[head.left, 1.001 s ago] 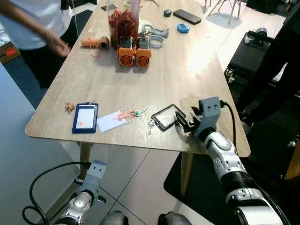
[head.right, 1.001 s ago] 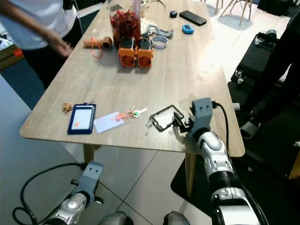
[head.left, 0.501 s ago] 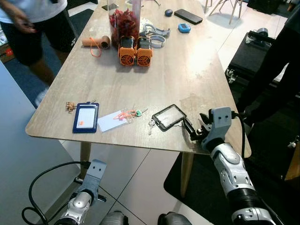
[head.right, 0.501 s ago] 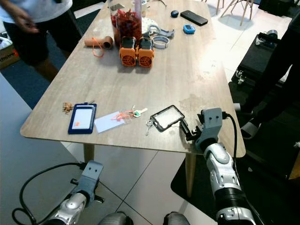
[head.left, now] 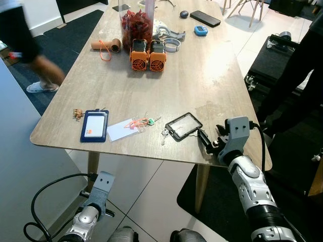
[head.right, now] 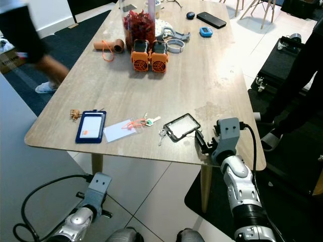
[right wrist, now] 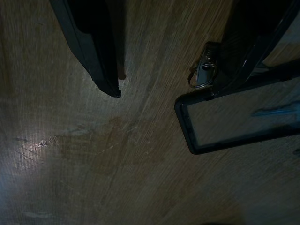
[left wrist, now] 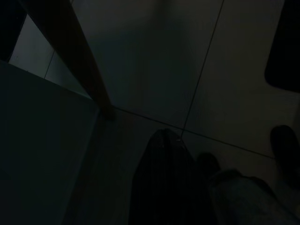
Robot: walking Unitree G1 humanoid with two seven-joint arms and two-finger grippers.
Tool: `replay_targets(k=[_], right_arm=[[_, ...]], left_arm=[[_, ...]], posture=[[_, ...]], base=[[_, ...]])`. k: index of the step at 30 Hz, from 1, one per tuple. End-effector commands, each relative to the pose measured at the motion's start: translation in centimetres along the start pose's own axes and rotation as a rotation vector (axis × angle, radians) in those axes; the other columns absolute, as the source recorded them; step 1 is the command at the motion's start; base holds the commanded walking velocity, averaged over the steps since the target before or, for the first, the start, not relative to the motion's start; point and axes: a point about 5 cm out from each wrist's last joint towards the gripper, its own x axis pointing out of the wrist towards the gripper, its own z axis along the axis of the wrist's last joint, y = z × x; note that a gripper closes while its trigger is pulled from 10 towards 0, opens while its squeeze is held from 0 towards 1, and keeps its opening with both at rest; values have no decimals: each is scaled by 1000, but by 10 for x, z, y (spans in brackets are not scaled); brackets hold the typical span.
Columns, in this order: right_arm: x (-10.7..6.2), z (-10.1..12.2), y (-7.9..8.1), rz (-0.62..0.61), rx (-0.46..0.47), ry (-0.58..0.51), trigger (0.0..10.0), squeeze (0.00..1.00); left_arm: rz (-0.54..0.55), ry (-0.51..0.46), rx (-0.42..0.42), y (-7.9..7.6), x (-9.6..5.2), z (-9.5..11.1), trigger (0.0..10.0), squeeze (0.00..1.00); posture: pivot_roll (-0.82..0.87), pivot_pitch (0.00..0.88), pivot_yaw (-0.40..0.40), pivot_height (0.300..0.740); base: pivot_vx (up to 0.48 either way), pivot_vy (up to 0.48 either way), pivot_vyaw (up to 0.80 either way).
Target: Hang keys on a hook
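Note:
A small bunch of silver keys (head.left: pixel 164 133) lies near the table's front edge, joined to a black card holder (head.left: pixel 184 125). To its left lies a second bunch of keys with orange and green tags (head.left: pixel 142 122), beside a clear card (head.left: pixel 120 130). My right gripper (head.left: pixel 206 142) rests low over the wooden table (head.left: pixel 202 75), just right of the black holder, open and holding nothing. In the right wrist view one finger (right wrist: pixel 93 51) stands apart from the holder's corner (right wrist: pixel 234 117) and its metal ring (right wrist: pixel 204 72). My left gripper (head.left: pixel 102 182) hangs idle below the table.
A blue badge holder (head.left: pixel 94 125) lies at the front left. Two orange fans (head.left: pixel 148 55), a jar of red things (head.left: pixel 133 22), a spool (head.left: pixel 106 46) and a phone (head.left: pixel 205 18) are at the far end. A person's leg (head.left: pixel 46 76) is at left, black gear (head.left: pixel 275 55) at right.
My right gripper has drawn back from the black card holder toward the table's front edge. The person at the left has walked off to the far left.

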Motion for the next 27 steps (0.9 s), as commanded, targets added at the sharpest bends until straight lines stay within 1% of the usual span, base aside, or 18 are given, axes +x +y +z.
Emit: replay_targets(k=[1,2,3,4,5,9,10,11,21,24,27], right_arm=[[-4,-8,-5,-26,16,47,10000,0],[-4,-8,-6,-30,20,49,4549,0],[-4,-8,-7,-34,24,51,3490,0],[-4,-8,-8,-38,27,53,667,0],[-5,-8,-8,-41,29,56,0,0],[-5,-8,-9,-47,28,60,0,0],[-5,-8,-9,-50,25,62,824,0],[-6,-8,-10,-56,21,66,10000,0],[-7,-8,-14,-75,14,72,10000,0],[-8,-5,-18,-91,16,55,10000,0],[-8,-5,-18,-91,16,55,10000,0]], left_arm=[[2,32,10,3,-4,-10,10000,0],[2,32,10,3,-4,-10,10000,0],[3,33,10,3,-4,-10,10000,0],[3,33,11,3,-4,-10,10000,0],[3,33,11,3,-4,-10,10000,0],[3,33,12,3,-4,-10,10000,0],[3,33,13,3,-4,-10,10000,0],[2,33,14,4,-4,-10,10000,0],[2,34,19,5,-4,-10,10000,0],[4,33,22,6,-4,-10,10000,0],[4,33,22,6,-4,-10,10000,0]], posture=[[80,123,-57,740],[80,123,-57,740],[80,123,-57,740],[80,123,-57,740],[80,123,-57,740],[79,122,-56,740],[79,122,-56,740],[79,122,-55,740],[81,122,-55,740],[83,117,-54,740],[83,117,-54,740]], base=[[0,0,0],[0,0,0],[0,0,0],[0,0,0],[0,0,0],[0,0,0],[0,0,0],[0,0,0],[0,0,0],[0,0,0],[0,0,0]])
